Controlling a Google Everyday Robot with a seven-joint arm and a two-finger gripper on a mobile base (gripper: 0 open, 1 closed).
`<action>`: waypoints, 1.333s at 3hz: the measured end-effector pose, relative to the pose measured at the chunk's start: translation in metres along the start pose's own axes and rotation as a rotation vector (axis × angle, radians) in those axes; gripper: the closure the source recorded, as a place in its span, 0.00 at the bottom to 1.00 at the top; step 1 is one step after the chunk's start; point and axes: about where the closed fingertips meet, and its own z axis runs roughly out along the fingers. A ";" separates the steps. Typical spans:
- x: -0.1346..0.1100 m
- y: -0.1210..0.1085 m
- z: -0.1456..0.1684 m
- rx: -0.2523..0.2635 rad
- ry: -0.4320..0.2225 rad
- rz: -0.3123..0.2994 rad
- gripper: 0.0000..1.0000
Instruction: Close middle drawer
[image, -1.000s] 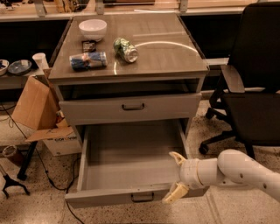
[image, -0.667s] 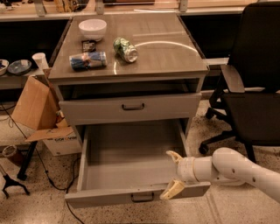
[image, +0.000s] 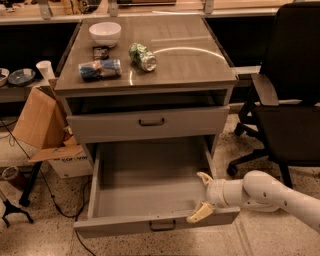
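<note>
Since a second ago my forearm has crept a little to the left, while the middle drawer has not budged: it stands pulled far out of the cabinet, its grey tray bare and its low front panel nearest the camera with the small dark handle at its centre. My claw sits at the drawer's front right corner, spread wide and holding nothing. One pale finger points up by the right wall of the tray, the other lies across the top edge of the front panel; I cannot tell whether either truly presses on the drawer or only overlaps it. My white arm runs off at the right edge, so the rest of me is cut off. Above, the taller top drawer juts slightly out beneath the cabinet top, leaving a dark gap I cannot see into. On that top sit a white bowl, a green can on its side, a blue can and a small dark item too unclear to name. A black chair is partly cropped at right; a cardboard box leans at left.
</note>
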 end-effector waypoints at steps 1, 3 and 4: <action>0.014 -0.008 0.005 0.023 0.017 0.021 0.00; 0.019 -0.009 0.007 0.067 0.030 0.042 0.11; 0.014 -0.005 0.011 0.075 0.033 0.042 0.13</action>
